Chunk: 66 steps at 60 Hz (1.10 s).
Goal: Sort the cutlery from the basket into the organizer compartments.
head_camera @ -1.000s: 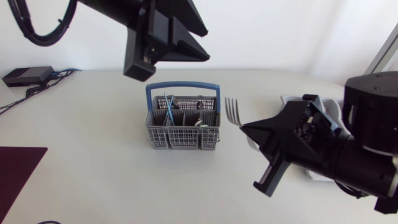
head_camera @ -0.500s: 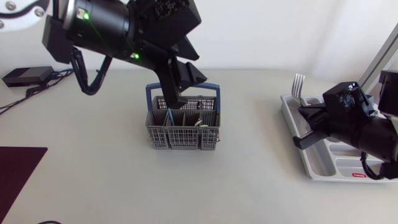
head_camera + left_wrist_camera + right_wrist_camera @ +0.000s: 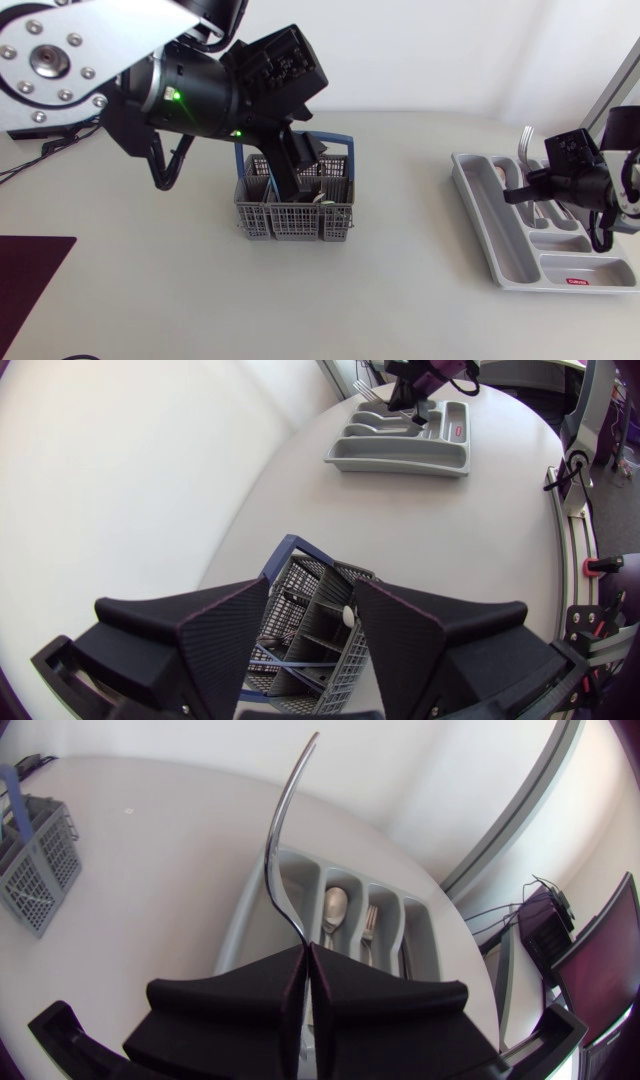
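Pale table: right tool clamps fork over red-labelled organizer; left tool gapes above basket.

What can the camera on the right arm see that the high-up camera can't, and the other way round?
Only the right wrist view: a silver spoon and a small silver fork lying inside the grey plastic organizer tray. Only the head view: the left black pincer, down at the grey mesh basket with a blue handle. Both: the right black pincer shut on a long silver fork, plus the tray and the basket.
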Each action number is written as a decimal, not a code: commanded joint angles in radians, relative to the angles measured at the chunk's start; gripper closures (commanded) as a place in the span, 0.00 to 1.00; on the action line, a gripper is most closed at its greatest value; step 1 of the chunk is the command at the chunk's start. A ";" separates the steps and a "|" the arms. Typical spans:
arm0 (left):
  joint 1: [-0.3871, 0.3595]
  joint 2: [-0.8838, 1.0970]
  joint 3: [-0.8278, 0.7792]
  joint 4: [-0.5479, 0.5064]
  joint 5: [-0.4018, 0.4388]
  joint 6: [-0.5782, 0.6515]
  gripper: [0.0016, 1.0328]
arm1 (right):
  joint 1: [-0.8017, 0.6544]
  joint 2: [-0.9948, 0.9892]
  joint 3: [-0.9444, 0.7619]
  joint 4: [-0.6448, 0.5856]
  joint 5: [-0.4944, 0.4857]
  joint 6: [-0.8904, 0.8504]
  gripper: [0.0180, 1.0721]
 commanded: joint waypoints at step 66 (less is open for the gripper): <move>-0.037 -0.046 -0.174 0.111 -0.111 -0.090 0.42 | -0.186 0.682 0.465 0.027 0.122 0.080 0.91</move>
